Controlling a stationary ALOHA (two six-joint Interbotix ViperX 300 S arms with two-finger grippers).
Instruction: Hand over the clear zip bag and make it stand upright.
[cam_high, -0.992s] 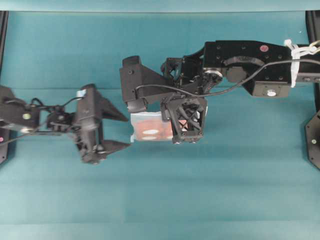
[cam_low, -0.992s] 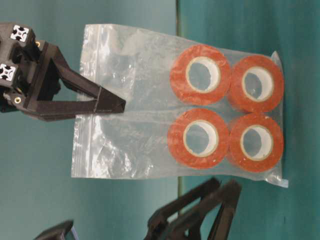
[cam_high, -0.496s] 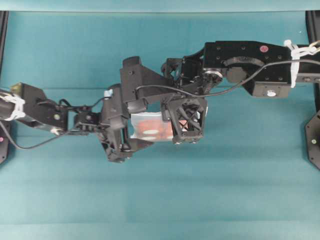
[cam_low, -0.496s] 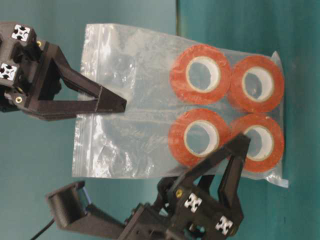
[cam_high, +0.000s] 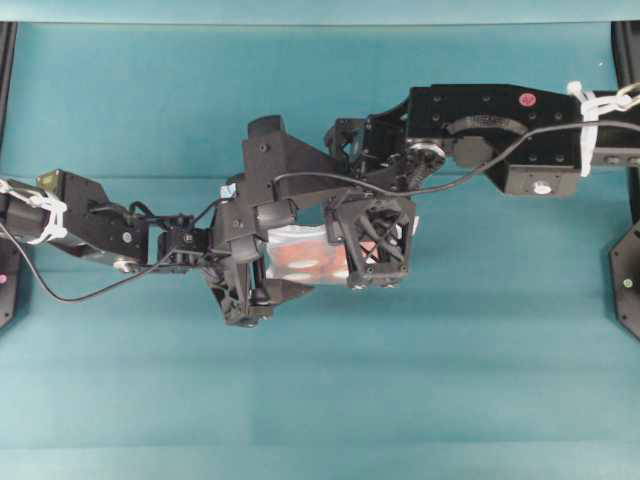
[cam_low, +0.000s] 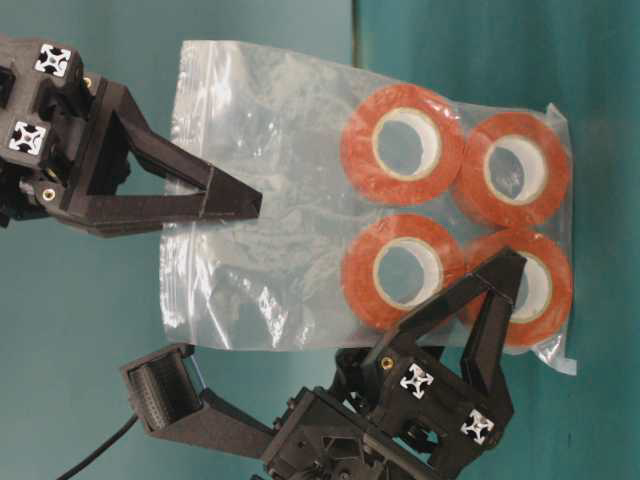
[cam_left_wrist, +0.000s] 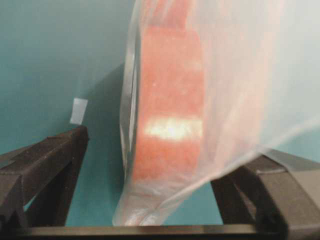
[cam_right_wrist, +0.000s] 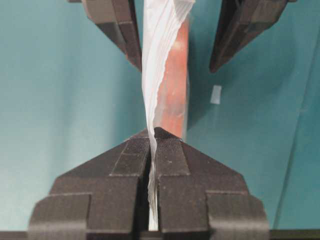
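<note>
The clear zip bag (cam_low: 270, 260) hangs in the air with its several orange rolls (cam_low: 400, 145) at the end away from the zip strip. My right gripper (cam_low: 250, 205) is shut on the empty plastic near the zip end, which shows pinched between its pads in the right wrist view (cam_right_wrist: 154, 132). My left gripper (cam_low: 325, 320) is open and straddles the roll end of the bag. In the left wrist view the bag (cam_left_wrist: 170, 125) hangs between the two fingers (cam_left_wrist: 50, 170) with a gap on each side. In the overhead view both grippers meet over the bag (cam_high: 300, 262).
The teal table (cam_high: 320, 400) lies below. A small white tape mark (cam_left_wrist: 78, 110) sits on it under the bag and also shows in the right wrist view (cam_right_wrist: 216, 94). Black frame parts (cam_high: 628, 280) stand at the far right edge.
My left gripper has moved in from the left, still open, and now straddles the roll end of the bag. My right gripper has kept its hold; the bag shifted slightly.
</note>
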